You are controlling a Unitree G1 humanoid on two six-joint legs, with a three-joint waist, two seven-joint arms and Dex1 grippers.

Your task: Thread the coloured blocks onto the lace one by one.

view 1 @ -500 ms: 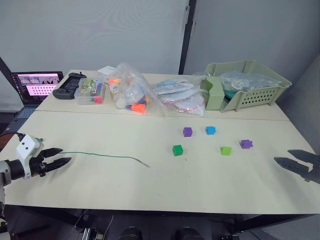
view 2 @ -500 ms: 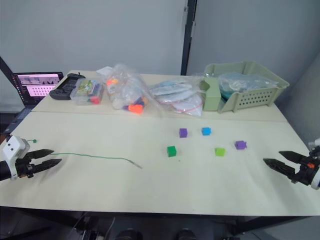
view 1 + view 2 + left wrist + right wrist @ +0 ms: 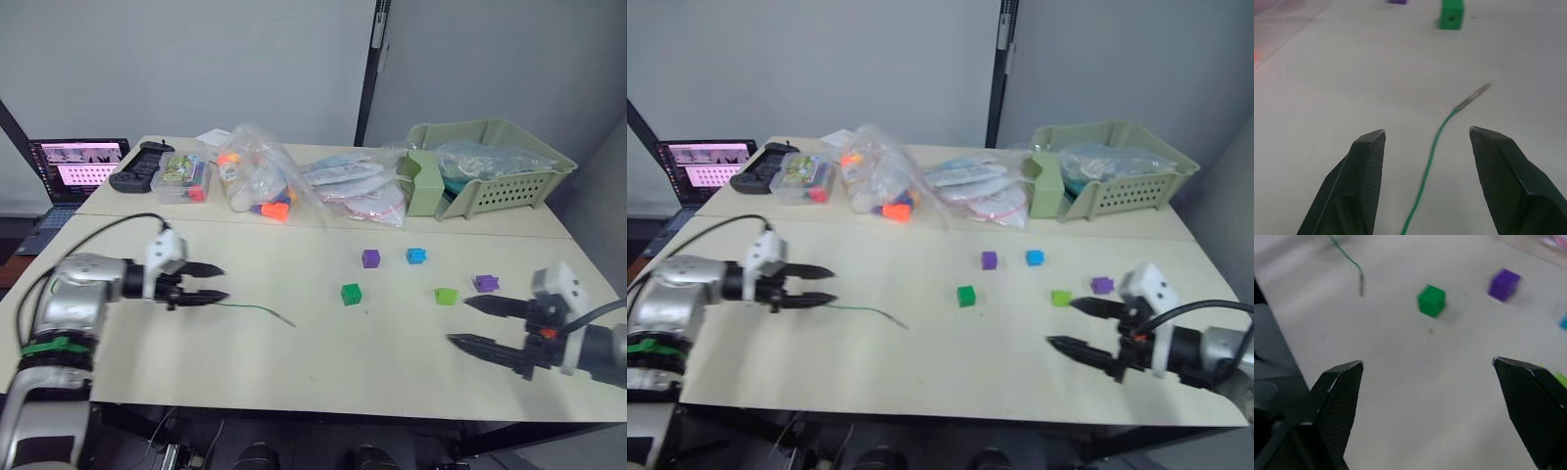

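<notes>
Left gripper [image 3: 1422, 142] jaws spread, empty; lace [image 3: 1431, 161] lies on table [image 3: 294, 372] between fingers, untouched. Right gripper [image 3: 468, 321] jaws wide apart, empty; dark green block [image 3: 1431, 300] ahead between fingers, well clear.

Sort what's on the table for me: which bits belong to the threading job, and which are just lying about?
Job:
lace
dark green block
lime block
blue block
two purple blocks

Lying about:
clear bags of toys
green basket
laptop
game controller
</notes>
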